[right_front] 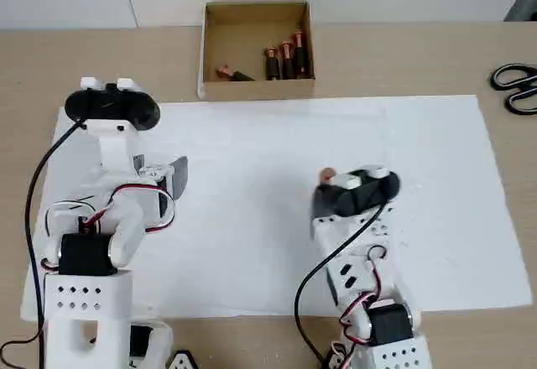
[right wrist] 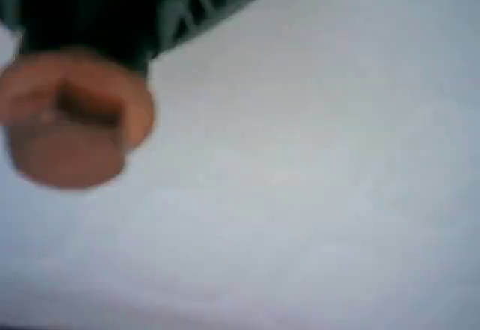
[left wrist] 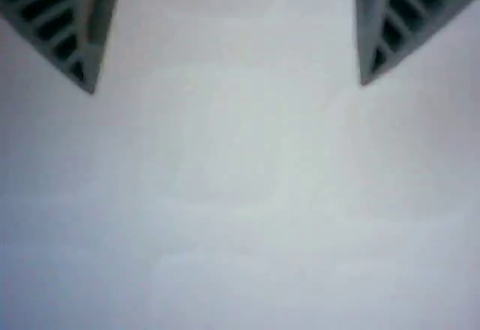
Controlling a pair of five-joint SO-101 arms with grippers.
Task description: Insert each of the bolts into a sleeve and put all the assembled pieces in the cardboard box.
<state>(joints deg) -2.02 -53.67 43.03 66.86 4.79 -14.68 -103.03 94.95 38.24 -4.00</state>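
A copper-headed bolt [right wrist: 71,116] with a dark sleeve behind its head is held in my right gripper [right wrist: 97,52], just above the white sheet. In the high view this gripper [right_front: 331,186] hovers right of the sheet's middle, and the bolt's copper head [right_front: 327,174] pokes out at its far-left side. My left gripper [left wrist: 225,75] is open over bare paper, nothing between its fingers; in the high view the left gripper [right_front: 170,176] sits at the left of the sheet. The cardboard box [right_front: 202,50] at the back holds several assembled pieces [right_front: 285,59].
A large white paper sheet [right_front: 277,142] covers the table's middle. Black scissors [right_front: 516,84] lie at the far right on the wooden table. Both arm bases stand at the near edge.
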